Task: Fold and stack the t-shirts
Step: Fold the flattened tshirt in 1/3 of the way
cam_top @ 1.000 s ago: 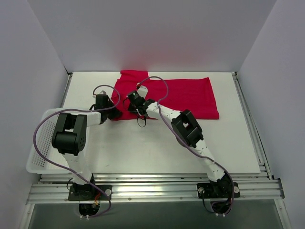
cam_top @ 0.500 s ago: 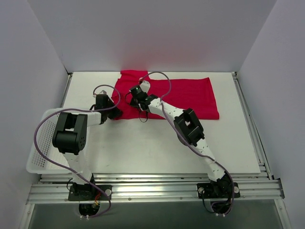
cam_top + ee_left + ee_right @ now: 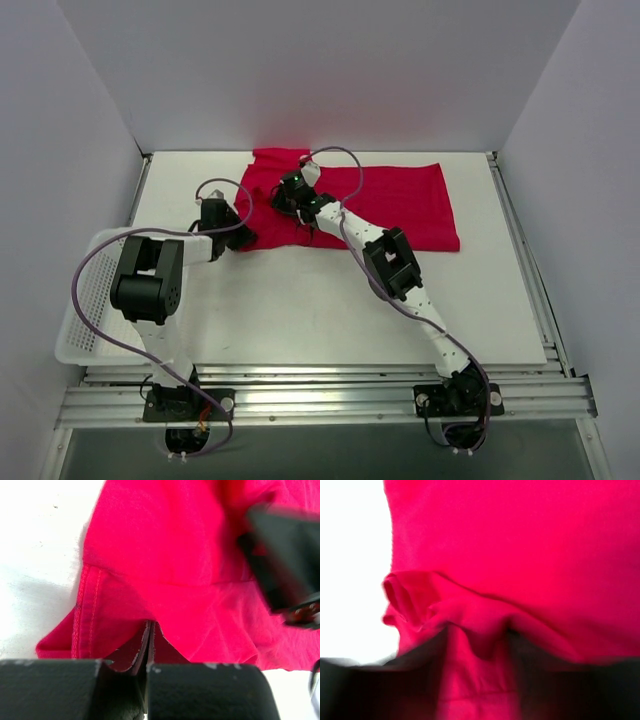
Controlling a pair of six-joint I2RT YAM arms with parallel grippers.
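Observation:
One red t-shirt (image 3: pixel 400 205) lies spread at the back of the table, its left part bunched. My left gripper (image 3: pixel 237 236) is at the shirt's near left corner. In the left wrist view its pads (image 3: pixel 149 632) are pressed together on a fold of the red cloth (image 3: pixel 165 555), beside a stitched hem (image 3: pixel 82 610). My right gripper (image 3: pixel 288 196) rests on the shirt's left part, behind and to the right of the left one. In the blurred right wrist view its jaws (image 3: pixel 477 640) stand apart with a rumpled fold of the shirt (image 3: pixel 470 615) lying between them.
A white mesh basket (image 3: pixel 85 300) hangs off the table's left edge beside the left arm. The right arm (image 3: pixel 395 265) stretches diagonally across the middle of the table. Its dark gripper body (image 3: pixel 287 565) shows at the right of the left wrist view. Walls close in the back and sides.
The right gripper has moved away from me over the shirt's left part, and its jaws have opened from shut. The left gripper has stayed put and shut.

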